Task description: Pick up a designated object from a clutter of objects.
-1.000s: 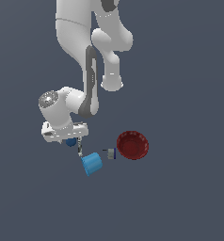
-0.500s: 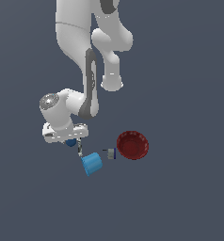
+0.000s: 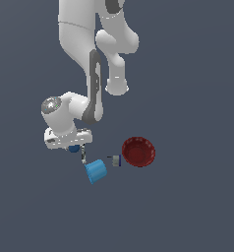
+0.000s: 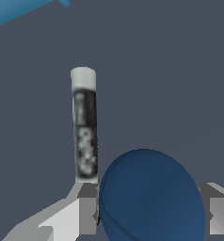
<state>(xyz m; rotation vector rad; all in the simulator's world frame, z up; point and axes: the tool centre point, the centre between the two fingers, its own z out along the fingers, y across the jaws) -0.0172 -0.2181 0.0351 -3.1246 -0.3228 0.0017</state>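
Nothing has shifted since the earlier frame. The gripper (image 4: 149, 216) sits clamped around the ball (image 4: 151, 197), beside the stick (image 4: 84, 132). Grasp looks done; lifting remains.

The arm folds down low, wrist bent over, tool (image 3: 74, 148) pointing at the surface, its two fingers (image 4: 88, 214) set apart, something between them.

Dark blue ball (image 4: 151, 197) between tool (image 4: 151, 215) fingers (image 4: 87, 215)
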